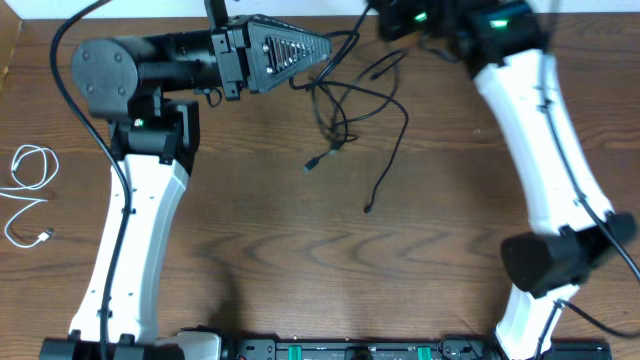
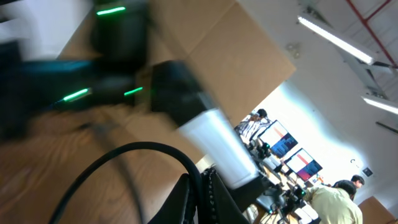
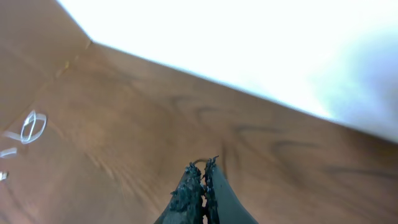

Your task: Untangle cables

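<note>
Several thin black cables (image 1: 345,105) lie tangled at the table's far middle, with loose plug ends trailing toward the front. My left gripper (image 1: 328,47) reaches in from the left at the tangle's upper edge. In the left wrist view its jaws (image 2: 202,182) are shut on a black cable (image 2: 124,152) that arcs away to the left. My right gripper (image 1: 397,22) is blurred at the far edge, right of the tangle. Its jaws (image 3: 203,167) are shut, with a thin dark strand arching across the tips. A white cable (image 1: 28,190) lies coiled by itself at the far left.
The right arm's white link (image 1: 545,140) slants down the right side, and the left arm (image 1: 135,220) stands at the left. A white panel rises behind the table's far edge. The white cable (image 3: 31,127) also shows at the left of the right wrist view.
</note>
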### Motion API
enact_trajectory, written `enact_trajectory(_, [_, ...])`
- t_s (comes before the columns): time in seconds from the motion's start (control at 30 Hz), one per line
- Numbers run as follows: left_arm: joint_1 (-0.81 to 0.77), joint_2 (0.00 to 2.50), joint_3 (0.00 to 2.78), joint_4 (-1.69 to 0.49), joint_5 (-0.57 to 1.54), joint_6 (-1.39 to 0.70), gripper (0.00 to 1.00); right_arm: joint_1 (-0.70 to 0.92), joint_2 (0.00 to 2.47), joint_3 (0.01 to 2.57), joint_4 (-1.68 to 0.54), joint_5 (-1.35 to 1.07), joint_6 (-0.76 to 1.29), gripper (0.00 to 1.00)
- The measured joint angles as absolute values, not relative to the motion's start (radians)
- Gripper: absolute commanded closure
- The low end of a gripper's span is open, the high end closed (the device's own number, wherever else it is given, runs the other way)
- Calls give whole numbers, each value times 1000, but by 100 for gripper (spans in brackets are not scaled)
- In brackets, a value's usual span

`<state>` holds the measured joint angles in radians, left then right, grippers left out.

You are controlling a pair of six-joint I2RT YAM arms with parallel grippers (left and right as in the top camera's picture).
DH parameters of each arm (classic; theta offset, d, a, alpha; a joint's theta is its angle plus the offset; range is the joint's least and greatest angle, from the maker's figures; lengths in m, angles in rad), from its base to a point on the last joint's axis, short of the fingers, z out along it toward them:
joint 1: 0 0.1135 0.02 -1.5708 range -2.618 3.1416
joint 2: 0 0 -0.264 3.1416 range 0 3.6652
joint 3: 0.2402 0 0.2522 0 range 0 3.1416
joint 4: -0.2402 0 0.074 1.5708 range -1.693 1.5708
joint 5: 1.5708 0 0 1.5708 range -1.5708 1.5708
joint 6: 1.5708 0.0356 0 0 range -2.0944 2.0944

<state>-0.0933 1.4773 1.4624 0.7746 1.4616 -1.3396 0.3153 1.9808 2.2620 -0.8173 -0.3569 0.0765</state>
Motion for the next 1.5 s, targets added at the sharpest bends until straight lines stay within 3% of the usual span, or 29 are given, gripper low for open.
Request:
enact_trajectory(0.4, [-20,1712,1449,714,1444,-1274,93,170,1716,2290,-936,-347,80,99])
enact_trajectory(0.87, [92,1749,1448,715,1308,-1251,93,-111,1673,2290,-1026,-440,79,99])
enact_trajectory(1.23, [115,1744,1448,624,1310,-1201,92,-223,1672,2290,-839,-682,110,99])
enact_trajectory(1.5, [117,1741,1448,479,1307,-1109,93,-244,1667,2304,-552,-870,291,99])
